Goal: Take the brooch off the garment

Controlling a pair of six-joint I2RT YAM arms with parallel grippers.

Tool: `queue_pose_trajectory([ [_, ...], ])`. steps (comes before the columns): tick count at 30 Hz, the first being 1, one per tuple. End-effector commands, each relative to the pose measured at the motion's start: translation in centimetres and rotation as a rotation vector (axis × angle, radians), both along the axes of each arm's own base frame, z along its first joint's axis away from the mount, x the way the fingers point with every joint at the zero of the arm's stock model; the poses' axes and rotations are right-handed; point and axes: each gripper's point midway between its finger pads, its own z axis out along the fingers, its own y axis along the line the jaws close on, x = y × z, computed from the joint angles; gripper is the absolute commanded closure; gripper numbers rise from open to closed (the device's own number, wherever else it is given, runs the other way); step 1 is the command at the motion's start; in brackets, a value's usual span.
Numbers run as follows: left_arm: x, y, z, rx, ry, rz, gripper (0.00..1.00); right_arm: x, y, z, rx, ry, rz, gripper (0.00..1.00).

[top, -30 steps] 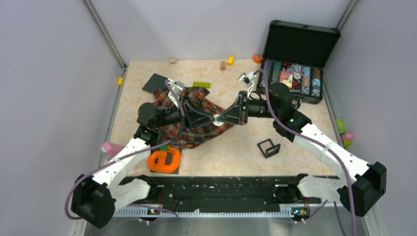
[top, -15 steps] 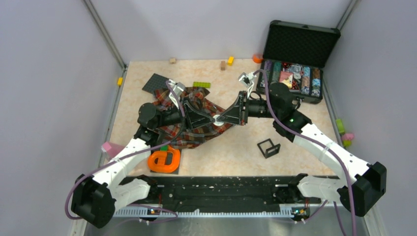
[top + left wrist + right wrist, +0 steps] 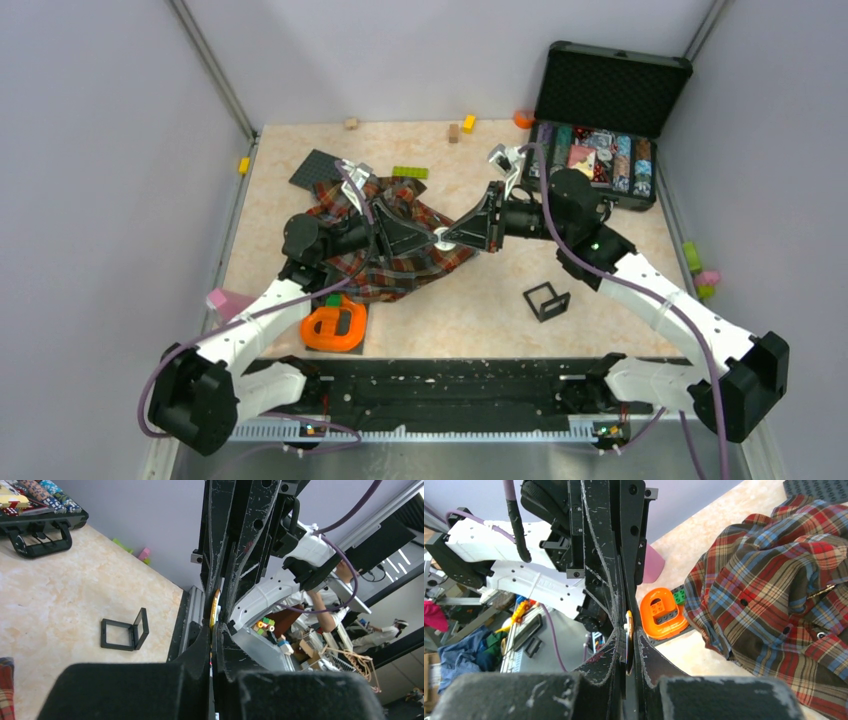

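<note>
The brooch, a small whitish disc, is held in the air where my two grippers meet tip to tip, over the right edge of the garment. My left gripper reaches in from the left and my right gripper from the right. Both are shut on the disc. The right wrist view shows the disc edge-on between its narrow jaws, with the plaid shirt lying on the table behind. The left wrist view shows its yellowish edge at the fingertips.
An open black square tray stands right of the shirt, also in the left wrist view. An orange piece lies at the shirt's near-left. A black case of rolled patterned cloths sits back right. A dark baseplate and small bricks lie behind.
Both grippers have stayed joined at the brooch and shifted very slightly. The left arm's elbow has moved a little toward the shirt.
</note>
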Motion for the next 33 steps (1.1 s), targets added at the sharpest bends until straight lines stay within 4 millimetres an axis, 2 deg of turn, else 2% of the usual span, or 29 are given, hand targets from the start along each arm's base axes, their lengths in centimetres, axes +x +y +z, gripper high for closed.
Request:
queue_pose_trajectory([
  [1,-2.4,0.2,3.8,-0.116,-0.090,-0.059,1.00,1.9,0.5,0.0,-0.016,-0.081,-0.099,1.00],
  [11,-2.4,-0.2,4.1,-0.168,-0.076,-0.060,1.00,2.3,1.1,0.5,0.010,-0.129,-0.158,1.00],
  [18,-1.3,-0.5,3.2,-0.133,-0.070,-0.008,1.00,2.1,1.3,0.6,0.015,-0.116,-0.158,1.00],
  [27,-1.9,-0.4,4.7,-0.147,-0.082,-0.049,1.00,1.0,1.1,0.4,-0.022,-0.207,-0.092,1.00],
  [33,-2.2,-0.6,5.9,-0.136,-0.059,-0.090,1.00,1.0,0.3,-0.8,-0.088,-0.283,-0.092,1.00],
])
